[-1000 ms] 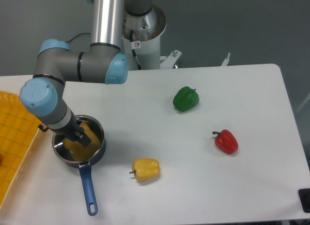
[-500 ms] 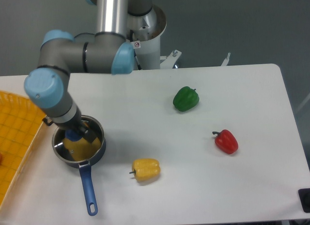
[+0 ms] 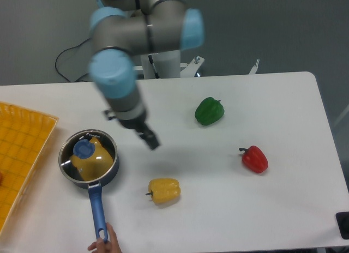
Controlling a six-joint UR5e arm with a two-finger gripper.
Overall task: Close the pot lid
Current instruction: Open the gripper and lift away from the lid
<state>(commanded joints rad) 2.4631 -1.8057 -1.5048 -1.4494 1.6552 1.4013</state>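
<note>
The pot (image 3: pixel 103 176) sits at the front left of the white table, its long blue handle (image 3: pixel 98 211) pointing toward the front edge. The clear glass lid (image 3: pixel 88 162) lies flat on the pot, its blue knob (image 3: pixel 83 149) showing left of centre. Something yellow shows through the glass inside the pot. My gripper (image 3: pixel 151 140) is up and to the right of the pot, clear of the lid and holding nothing. It is motion-blurred, but its fingers stand wide open.
A yellow pepper (image 3: pixel 164 191) lies right of the pot, a green pepper (image 3: pixel 209 111) mid-table, a red pepper (image 3: pixel 254 158) to the right. A yellow mesh tray (image 3: pixel 22 155) is at the left edge. A person's fingers (image 3: pixel 103 243) touch the handle's end.
My gripper has let go of the lid's knob, lifted off the pot and swung right. The lid stays on the pot. A hand has appeared at the handle's end.
</note>
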